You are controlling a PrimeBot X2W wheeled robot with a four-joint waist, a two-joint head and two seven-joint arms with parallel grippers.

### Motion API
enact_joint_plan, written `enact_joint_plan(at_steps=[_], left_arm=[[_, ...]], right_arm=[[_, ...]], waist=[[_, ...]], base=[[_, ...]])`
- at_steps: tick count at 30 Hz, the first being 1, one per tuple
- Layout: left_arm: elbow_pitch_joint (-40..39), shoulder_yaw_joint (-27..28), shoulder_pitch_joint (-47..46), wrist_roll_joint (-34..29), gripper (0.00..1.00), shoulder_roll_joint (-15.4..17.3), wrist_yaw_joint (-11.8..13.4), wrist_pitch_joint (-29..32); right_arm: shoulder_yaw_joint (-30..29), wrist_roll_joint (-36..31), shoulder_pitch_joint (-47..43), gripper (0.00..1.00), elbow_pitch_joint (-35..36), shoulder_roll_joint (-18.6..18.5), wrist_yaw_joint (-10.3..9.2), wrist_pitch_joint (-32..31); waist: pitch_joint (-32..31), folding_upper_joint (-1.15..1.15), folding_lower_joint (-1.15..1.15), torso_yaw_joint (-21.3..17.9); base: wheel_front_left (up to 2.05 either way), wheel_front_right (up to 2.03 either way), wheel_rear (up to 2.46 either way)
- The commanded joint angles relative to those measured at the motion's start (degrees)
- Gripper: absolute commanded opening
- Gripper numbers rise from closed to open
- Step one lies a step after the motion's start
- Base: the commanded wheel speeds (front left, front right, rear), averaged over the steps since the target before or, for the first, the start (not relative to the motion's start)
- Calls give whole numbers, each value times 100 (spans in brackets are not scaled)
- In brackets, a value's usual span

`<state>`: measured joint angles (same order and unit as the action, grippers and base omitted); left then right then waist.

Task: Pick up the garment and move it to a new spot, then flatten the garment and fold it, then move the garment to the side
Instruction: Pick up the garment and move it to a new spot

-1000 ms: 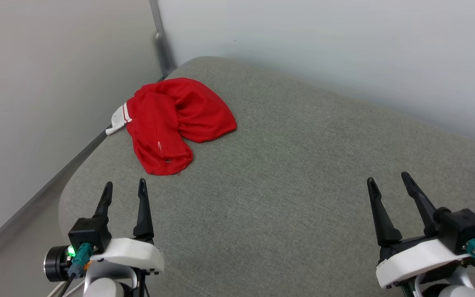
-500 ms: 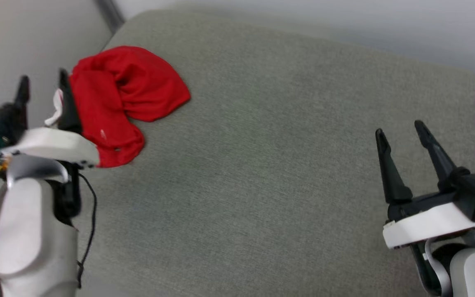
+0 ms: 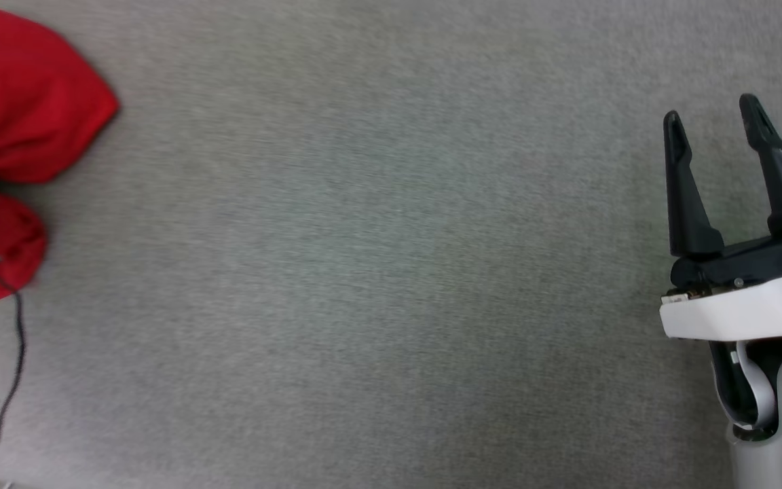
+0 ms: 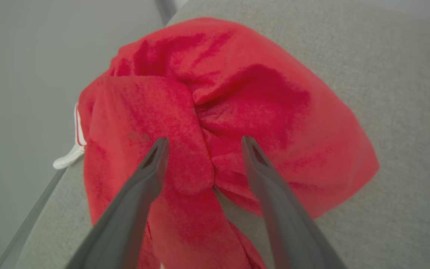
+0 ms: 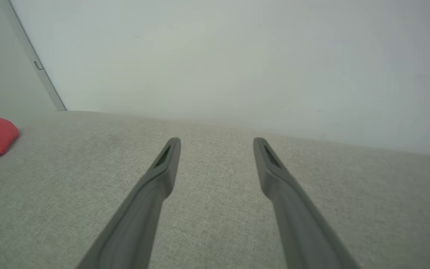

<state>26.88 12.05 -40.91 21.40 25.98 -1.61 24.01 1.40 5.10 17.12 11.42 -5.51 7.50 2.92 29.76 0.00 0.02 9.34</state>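
My left fingers (image 4: 142,186) stand spread wide, 1 on each side of a fold in the crumpled red jersey (image 4: 237,93), gripping nothing (whether the tips touch cloth, I cannot tell). The jersey lies near the left edge of the grey cushion (image 3: 364,272), beside the wall (image 4: 13,74). My right fingers (image 3: 686,197) hang released over bare cushion, well apart from it.
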Motion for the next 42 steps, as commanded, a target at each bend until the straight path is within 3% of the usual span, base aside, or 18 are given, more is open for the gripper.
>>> enact_joint_plan(at_steps=[1,2,4,9,10,11,12,21,31,37,42], left_arm=[[119,101,-106,113,100,167,-25,333],[373,292,-69,359,100,363,19,979],[515,404,-6,525,100,394,68,1350],[844,451,332,767,100,134,375,2259],[799,454,383,770,55,100,424,2295],[706,487,399,758,23,106,477,2194],[625,504,407,747,0,110,505,2098],[-53,471,114,253,0,310,684,584],[-406,-60,-178,-381,0,248,486,-1306],[-565,-491,-219,-525,0,-33,254,-2009],[-741,-932,-20,-512,0,-536,88,-2293]], right_arm=[[14,49,140,100,37,5,-2,58],[16,72,216,100,10,25,-2,130],[22,94,238,100,-27,39,-2,168],[-16,123,239,100,-99,51,-2,227],[-32,115,230,100,-109,49,-3,228],[-42,106,227,100,-99,53,-2,222],[-50,92,222,100,-101,56,-2,223],[-80,91,-50,100,-216,104,-2,255],[-125,175,-520,100,-349,237,-3,237],[-268,241,-856,100,-410,266,-2,187],[-347,352,-1137,100,-439,268,-2,119]], waist=[[503,0,-2,-472],[643,0,-2,-591],[690,0,-2,-648],[701,0,-2,-705],[676,0,-2,-709],[657,0,-2,-712],[624,0,-2,-710],[-116,0,-2,-561],[-1197,0,-2,-533],[-1826,0,-2,-687],[-2309,0,-2,-897]], base=[[0,0,0],[0,0,0],[0,0,0],[0,0,0],[0,0,0],[0,0,0],[0,0,0],[0,0,0],[0,0,0],[0,0,0],[0,0,0]])
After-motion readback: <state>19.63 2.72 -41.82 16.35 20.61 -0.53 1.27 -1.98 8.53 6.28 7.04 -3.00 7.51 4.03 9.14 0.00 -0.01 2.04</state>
